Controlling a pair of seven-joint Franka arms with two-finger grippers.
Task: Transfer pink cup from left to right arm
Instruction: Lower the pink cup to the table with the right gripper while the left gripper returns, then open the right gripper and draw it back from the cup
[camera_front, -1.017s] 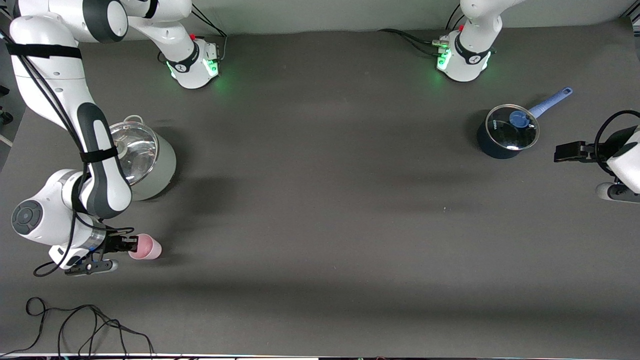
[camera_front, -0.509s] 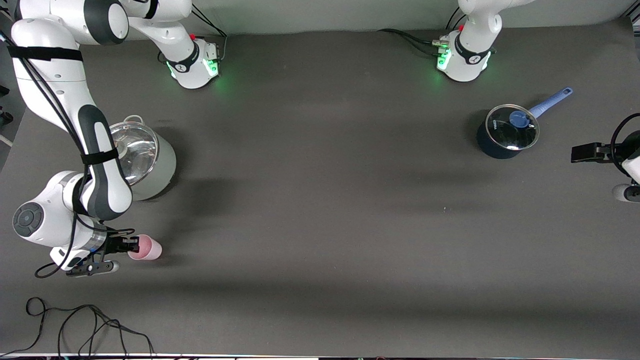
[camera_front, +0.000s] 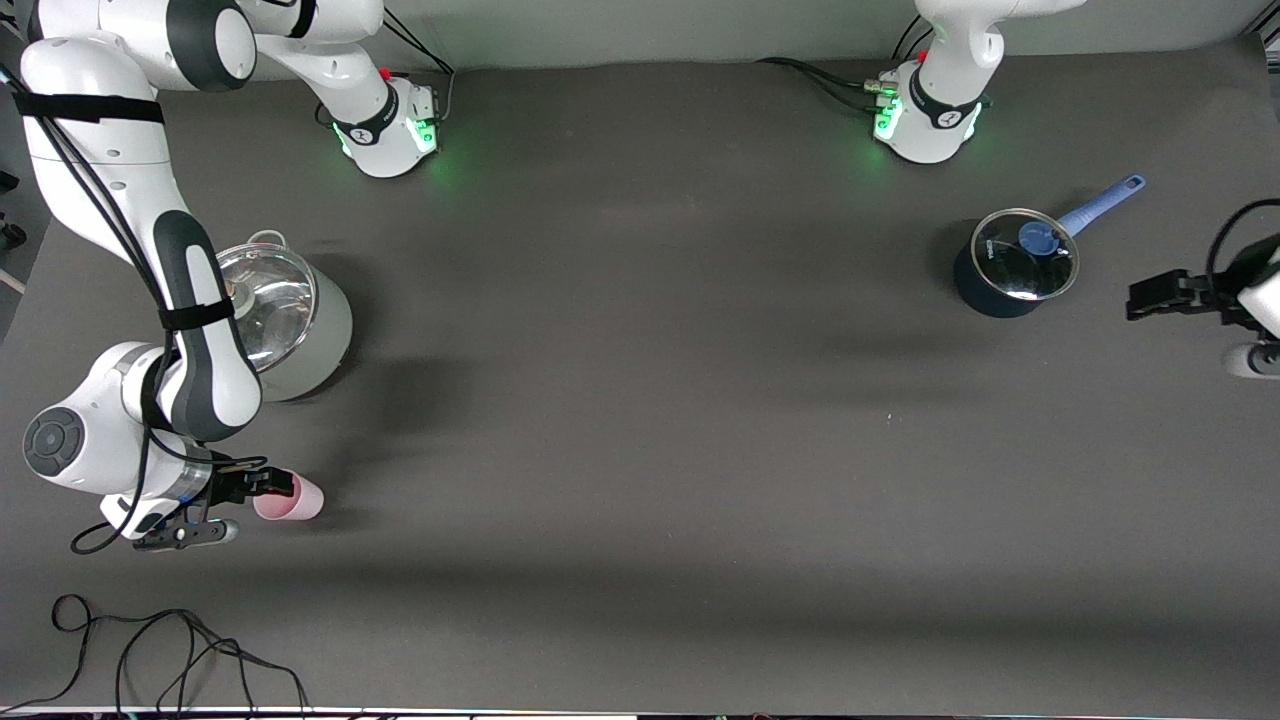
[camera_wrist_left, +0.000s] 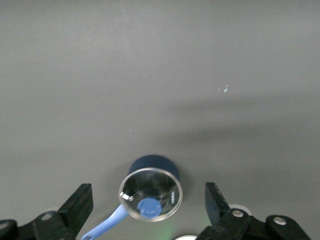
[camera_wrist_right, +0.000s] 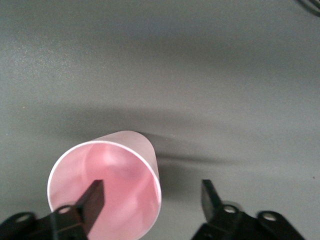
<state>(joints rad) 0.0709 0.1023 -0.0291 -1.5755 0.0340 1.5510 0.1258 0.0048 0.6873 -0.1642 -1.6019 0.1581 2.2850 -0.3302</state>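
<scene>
The pink cup (camera_front: 291, 497) is a small, plain, pale-pink tumbler with no handle, its inside glossy and empty (camera_wrist_right: 107, 187). It sits on the dark grey bench (camera_front: 640, 450) at the right arm's end, nearer the front camera than the steel pot (camera_front: 285, 320), roughly at that pot's six o'clock. It stands upright, its open mouth facing up toward the right gripper (camera_front: 262, 484), one of whose spread fingers (camera_wrist_right: 92, 200) reaches into the mouth.
</scene>
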